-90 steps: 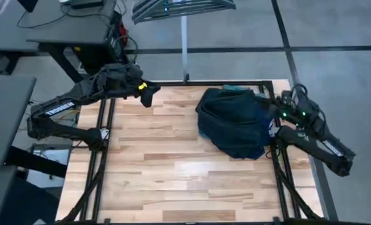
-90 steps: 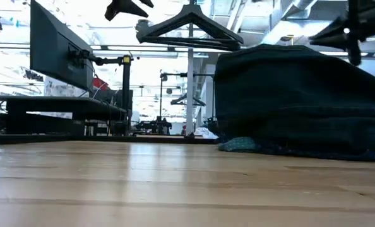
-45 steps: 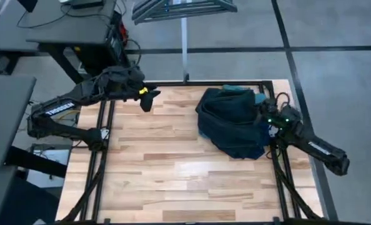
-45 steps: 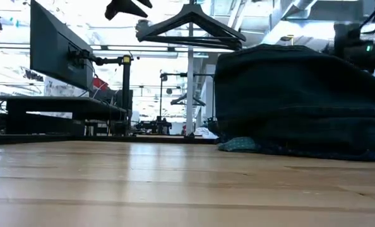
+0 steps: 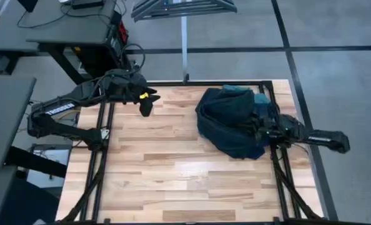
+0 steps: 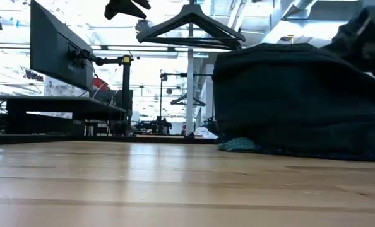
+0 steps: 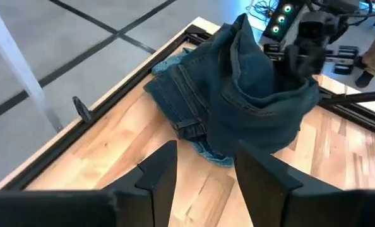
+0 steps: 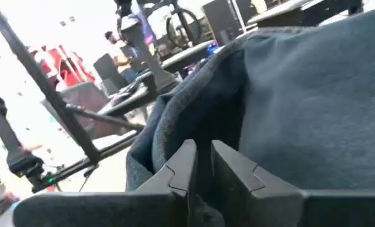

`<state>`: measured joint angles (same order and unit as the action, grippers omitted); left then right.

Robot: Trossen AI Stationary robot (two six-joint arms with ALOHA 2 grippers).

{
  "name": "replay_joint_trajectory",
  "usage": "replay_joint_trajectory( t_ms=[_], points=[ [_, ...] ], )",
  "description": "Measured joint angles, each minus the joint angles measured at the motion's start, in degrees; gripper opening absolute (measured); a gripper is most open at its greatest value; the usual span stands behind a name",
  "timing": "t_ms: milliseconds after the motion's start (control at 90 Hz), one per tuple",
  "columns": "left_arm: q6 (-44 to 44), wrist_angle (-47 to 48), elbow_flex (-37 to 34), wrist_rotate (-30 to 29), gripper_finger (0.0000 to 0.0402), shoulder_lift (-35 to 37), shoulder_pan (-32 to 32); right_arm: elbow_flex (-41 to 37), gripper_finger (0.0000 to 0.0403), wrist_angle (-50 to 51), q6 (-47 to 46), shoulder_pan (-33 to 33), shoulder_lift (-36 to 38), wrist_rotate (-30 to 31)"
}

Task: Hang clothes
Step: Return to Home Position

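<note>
The dark jeans (image 5: pixel 232 122) lie heaped by the table's (image 5: pixel 173 181) far right corner, off the hanger (image 6: pixel 189 28) beyond the far edge. The right gripper (image 5: pixel 263 127) presses into the heap's right side — jaws nearly closed, fabric at their tips; whether it's pinched I cannot tell. Lifting calls for a sure hold. The left gripper (image 7: pixel 200 173) hovers near the far left corner — jaws apart, empty.

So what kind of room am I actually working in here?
It looks like a robotics lab or workshop, not a home. The wooden table sits on a grey tiled floor, a desk with a monitor stands beside it, and a hanger rack rises behind the dark jeans.
</note>
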<state>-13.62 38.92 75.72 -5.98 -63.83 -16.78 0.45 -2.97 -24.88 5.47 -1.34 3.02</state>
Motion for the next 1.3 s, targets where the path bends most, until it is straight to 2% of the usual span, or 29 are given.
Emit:
replay_joint_trajectory(
  t_ms=[67,156,567,678,800,922,1111,1300],
  points=[
    [0.9,-0.1,0.0,0.0,0.0139,0.0,0.0,0.0,0.0038,0.6,0.2,-2.9,-0.1,5.4],
    [1.2,0.0,0.0,0.1,0.0139,0.0,0.0,0.0,0.0038,0.3,2.6,-4.4,-0.4,8.2],
    [5.0,-1.4,0.0,0.1,0.0138,1.4,4.6,0.0,0.0038,0.5,2.8,-4.3,-0.9,7.8],
    [6.3,-3.6,-3.0,-0.1,0.0138,1.5,7.6,-0.1,0.0038,0.5,2.9,-4.3,-0.9,7.8],
    [4.9,-6.8,-11.3,-4.3,0.0138,3.6,11.0,-0.1,0.0038,0.5,2.9,-4.3,-0.9,7.8],
    [1.6,-13.9,-24.3,-6.4,0.0138,9.6,14.9,-0.1,0.0038,0.5,2.9,-4.3,-0.9,7.8],
    [0.8,-28.6,-44.0,-6.3,0.0138,25.5,19.8,-0.1,0.0038,0.4,2.9,-4.3,-0.9,7.8],
    [1.5,-28.9,-57.4,-4.5,0.0138,43.3,22.0,-0.1,0.0038,0.4,2.9,-4.3,-0.9,7.8]
  ],
)
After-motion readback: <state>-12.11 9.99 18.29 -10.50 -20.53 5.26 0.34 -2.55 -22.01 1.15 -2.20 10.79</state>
